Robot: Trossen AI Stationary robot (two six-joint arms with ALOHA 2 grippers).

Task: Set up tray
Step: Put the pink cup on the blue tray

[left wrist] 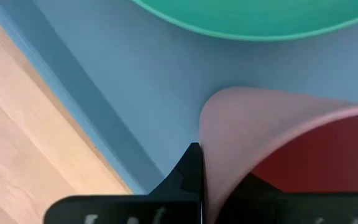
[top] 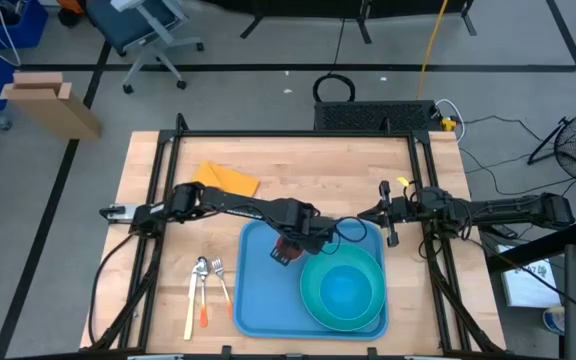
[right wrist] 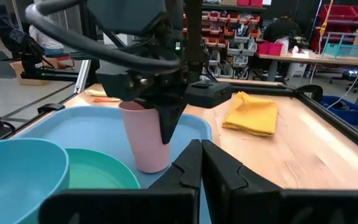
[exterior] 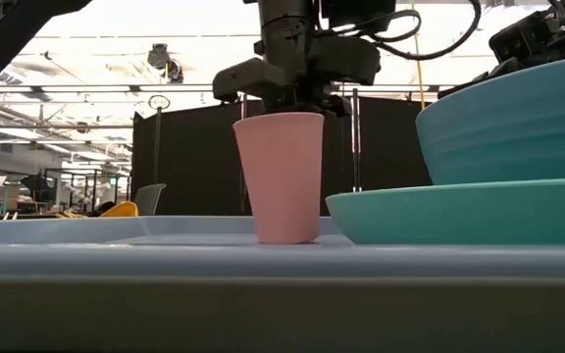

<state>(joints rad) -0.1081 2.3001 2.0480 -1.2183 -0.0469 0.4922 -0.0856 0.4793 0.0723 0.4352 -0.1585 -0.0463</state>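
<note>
A pink cup [exterior: 281, 176] stands upright on the light-blue tray [top: 258, 290], with its base on the tray floor. My left gripper [top: 286, 248] reaches from the table's left and sits on the cup's rim, shut on it. On the same tray, to the cup's right, a teal plate [top: 308, 295] carries a blue bowl [top: 346, 288]. My right gripper [right wrist: 202, 158] is shut and hovers near the tray's far right corner [top: 368, 215], holding nothing. My left gripper holds the pink cup by its wall at the rim [left wrist: 211, 134], with one finger [left wrist: 191, 171] outside and the other inside the cup. The fingers come from above, pointing down [right wrist: 166, 127]. The cup stays upright with its base [exterior: 287, 238] on the tray.
A yellow folded cloth [top: 228, 180] lies on the wooden table beyond the tray's far left corner. A spoon, fork and knife [top: 208, 290] lie left of the tray. The plate and bowl fill the tray's right half [exterior: 479, 196], close beside the cup.
</note>
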